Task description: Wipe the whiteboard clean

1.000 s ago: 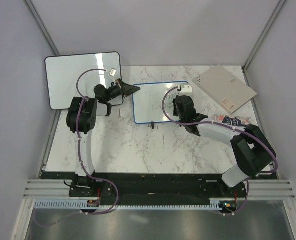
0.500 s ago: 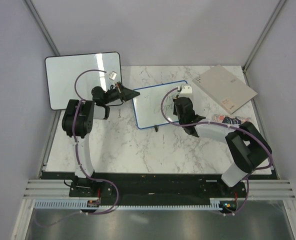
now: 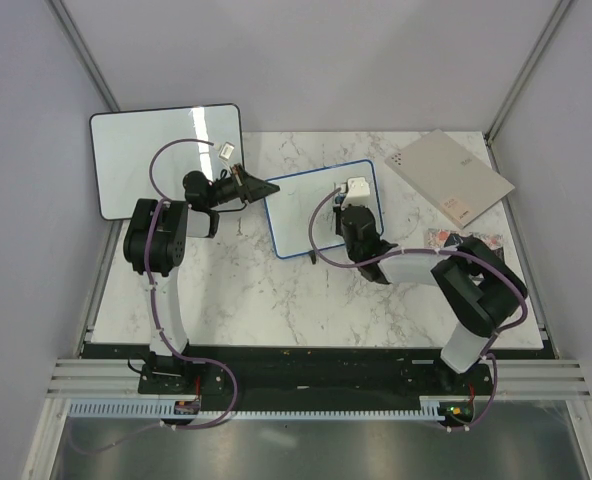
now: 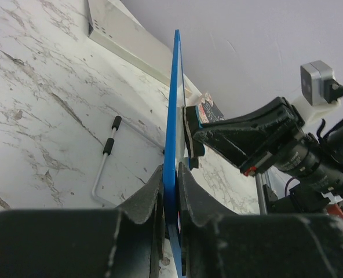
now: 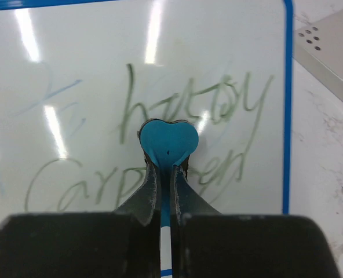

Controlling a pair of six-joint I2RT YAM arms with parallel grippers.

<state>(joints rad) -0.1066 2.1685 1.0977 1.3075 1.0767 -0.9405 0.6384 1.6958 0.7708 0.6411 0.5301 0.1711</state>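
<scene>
Blue-framed whiteboard (image 3: 301,210) tight in left jaws, heart eraser (image 5: 168,141) in right jaws; grey booklet (image 3: 448,176) nearby

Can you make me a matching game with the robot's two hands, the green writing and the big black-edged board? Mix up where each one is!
Things:
1. left hand
2. right hand
3. green writing
4. black-framed board

Places:
A. on the whiteboard with the blue frame
B. shut on the blue heart-shaped eraser
C. at the far left corner of the table
D. shut on the whiteboard's edge

Pairs: 1-D, 2-B, 3-A, 4-C
</scene>
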